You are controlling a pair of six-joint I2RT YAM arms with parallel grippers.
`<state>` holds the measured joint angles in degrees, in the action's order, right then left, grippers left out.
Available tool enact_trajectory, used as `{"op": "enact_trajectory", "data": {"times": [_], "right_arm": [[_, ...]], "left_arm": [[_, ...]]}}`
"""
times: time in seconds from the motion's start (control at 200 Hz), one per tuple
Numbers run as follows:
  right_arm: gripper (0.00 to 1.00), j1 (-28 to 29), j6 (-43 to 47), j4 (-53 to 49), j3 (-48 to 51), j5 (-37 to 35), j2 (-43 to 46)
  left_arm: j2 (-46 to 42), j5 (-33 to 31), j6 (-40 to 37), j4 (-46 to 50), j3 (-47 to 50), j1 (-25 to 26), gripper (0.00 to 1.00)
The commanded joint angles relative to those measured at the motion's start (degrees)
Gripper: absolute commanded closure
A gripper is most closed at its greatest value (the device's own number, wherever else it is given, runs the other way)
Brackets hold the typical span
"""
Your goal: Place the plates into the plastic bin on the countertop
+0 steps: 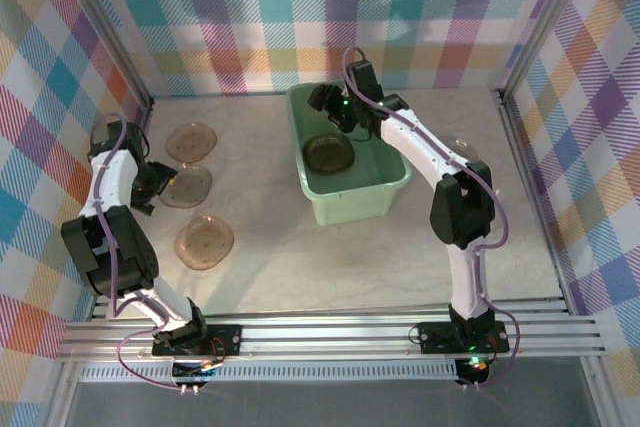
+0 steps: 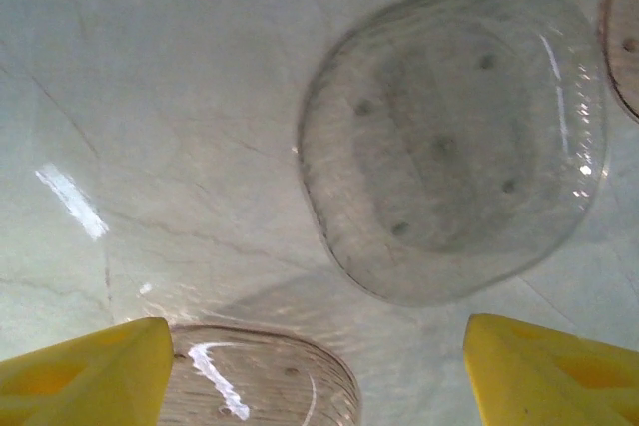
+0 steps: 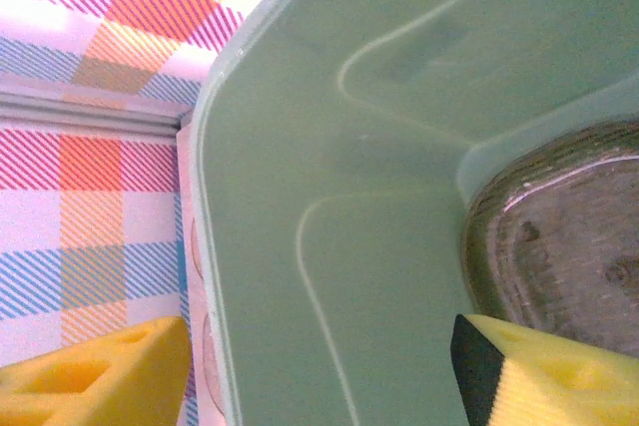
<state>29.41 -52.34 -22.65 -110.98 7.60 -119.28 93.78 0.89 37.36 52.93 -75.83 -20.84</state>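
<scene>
The mint-green plastic bin (image 1: 385, 190) stands mid-countertop with a stack of smoky-brown plates (image 1: 328, 153) inside. My right gripper (image 1: 330, 105) hovers over the bin's far left corner. In the right wrist view it (image 3: 319, 376) is open. One finger is outside the bin's rim (image 3: 205, 246) and the other is inside, near the stacked plates (image 3: 559, 246). Three plates (image 1: 190, 139) (image 1: 187, 185) (image 1: 204, 242) lie on the countertop (image 1: 270, 247) at left. My left gripper (image 1: 158, 187) is open beside the middle one. In its wrist view it (image 2: 315, 376) holds nothing. One plate (image 2: 454, 137) lies ahead and another (image 2: 260, 376) lies by the left finger.
Plaid walls with metal corner posts enclose the countertop on three sides. Another plate (image 1: 108, 130) shows partly behind the right arm. A third plate's edge (image 2: 624, 37) enters the left wrist view.
</scene>
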Motion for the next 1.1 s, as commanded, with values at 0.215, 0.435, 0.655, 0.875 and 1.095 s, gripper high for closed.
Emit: {"op": "enact_trajectory", "data": {"times": [0.215, 0.435, 0.655, 0.875, 1.095], "right_arm": [[0.40, 0.8, 3.9, 8.8, 16.5, 1.2, 13.4], [0.40, 1.2, 6.8, 9.6, 19.3, -1.7, 17.6], [0.41, 1.2, 8.3, 8.8, 20.6, -3.8, 19.1], [0.43, 1.1, 8.2, 8.4, 19.9, -3.4, 18.2], [0.43, 1.2, 7.6, 7.1, 18.0, -2.0, 16.7]], "left_arm": [[8.0, 5.4, -2.1, -9.0, 1.9, -2.8, 0.25], [14.7, 9.0, -0.7, -12.4, 0.3, -2.8, 0.26], [17.6, 9.3, -0.5, -13.5, -0.1, -2.8, 0.29], [18.8, 10.0, -1.0, -14.2, 0.5, -2.8, 0.37], [18.8, 10.8, -1.6, -14.8, 1.0, -2.8, 0.50]]}}
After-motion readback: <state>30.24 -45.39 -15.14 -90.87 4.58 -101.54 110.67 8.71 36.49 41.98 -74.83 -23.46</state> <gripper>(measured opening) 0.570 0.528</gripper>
